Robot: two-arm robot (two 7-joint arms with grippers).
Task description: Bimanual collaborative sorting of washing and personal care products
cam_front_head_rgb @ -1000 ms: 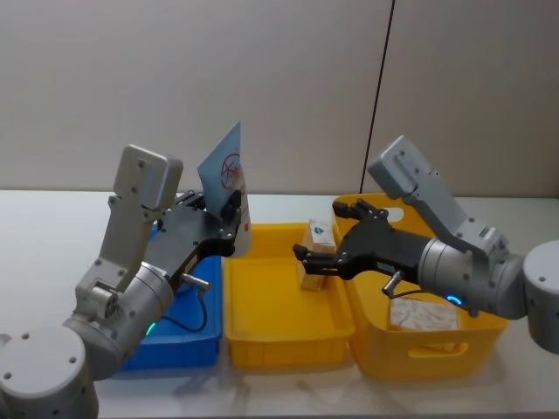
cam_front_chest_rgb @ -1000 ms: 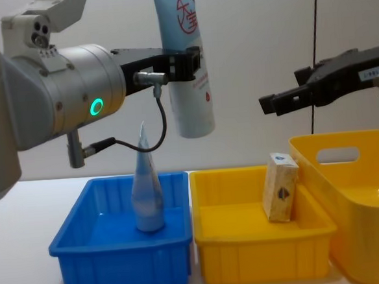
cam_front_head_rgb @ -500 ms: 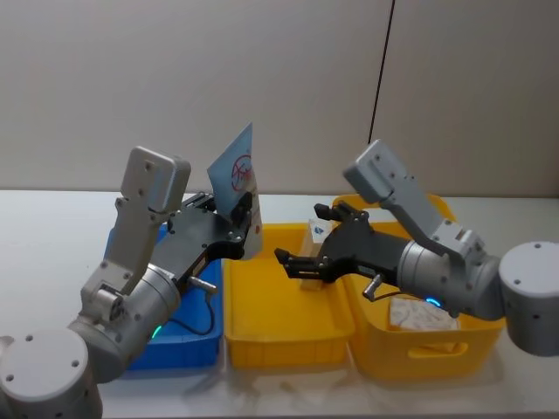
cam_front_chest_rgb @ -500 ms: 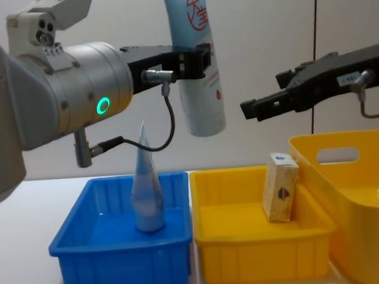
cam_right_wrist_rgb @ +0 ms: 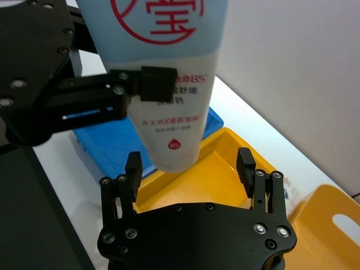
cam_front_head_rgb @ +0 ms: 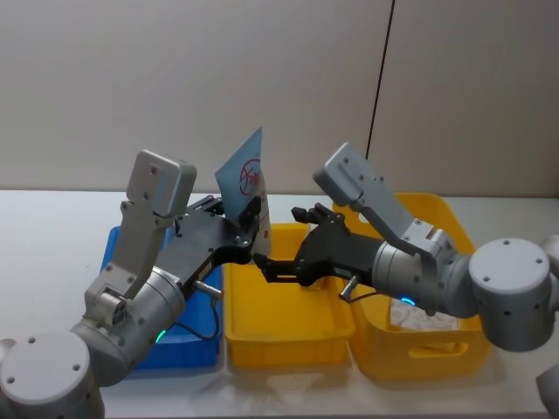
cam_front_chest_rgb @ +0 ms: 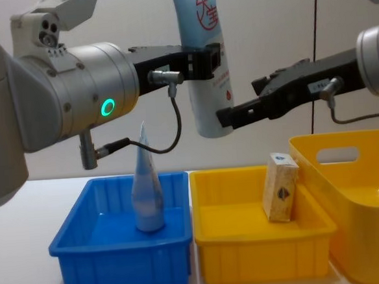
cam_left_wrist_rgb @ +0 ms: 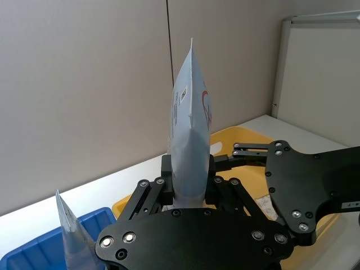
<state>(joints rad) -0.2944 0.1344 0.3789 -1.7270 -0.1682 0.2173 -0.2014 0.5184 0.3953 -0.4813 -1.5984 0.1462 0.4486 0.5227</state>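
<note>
My left gripper is shut on a tall pale blue-white tube with a red circle mark, holding it upright in the air above the seam between the blue tray and the yellow tray. My right gripper is open, its fingers either side of the tube's lower end without touching it. A second tube stands in the blue tray. A beige carton with a blue mark leans in the yellow tray's right side.
A big yellow handled basket stands right of the yellow tray; a pale packet lies inside it. Both trays sit side by side near the table's front edge. A grey wall is close behind.
My right gripper has swung left from above the carton to the tube's lower end, still open. The left gripper has carried the tube slightly right.
</note>
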